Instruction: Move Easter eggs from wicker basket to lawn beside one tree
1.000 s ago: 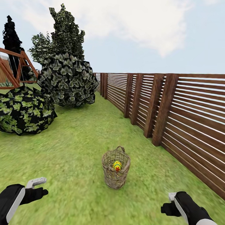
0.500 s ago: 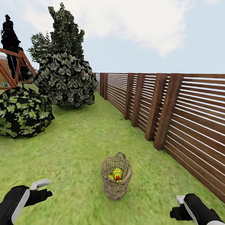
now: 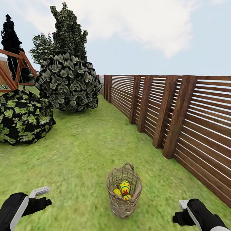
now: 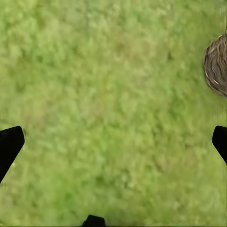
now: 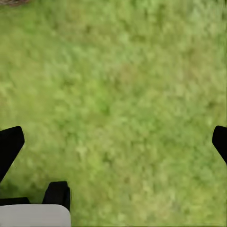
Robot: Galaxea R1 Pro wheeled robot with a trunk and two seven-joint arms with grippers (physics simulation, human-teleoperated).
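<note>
Wicker basket (image 3: 123, 191) stood upright on the lawn (image 3: 76, 154), centre-near, between your two arms, loop handle on its far rim. Three Easter eggs (image 3: 124, 187) sat inside, yellow with red marks, bunched together. Your left gripper (image 4: 113, 142) hung over bare grass left of the basket, fingers (image 4: 9, 146) spread wide, nothing between them; basket rim showed at the edge of the left wrist view. Your right gripper (image 5: 113, 142) hung over grass right of the basket, fingers (image 5: 9, 146) also wide apart, empty. Slatted wooden fence (image 3: 183, 119) ran along the right. Leafy bushes (image 3: 68, 82) sat far left.
</note>
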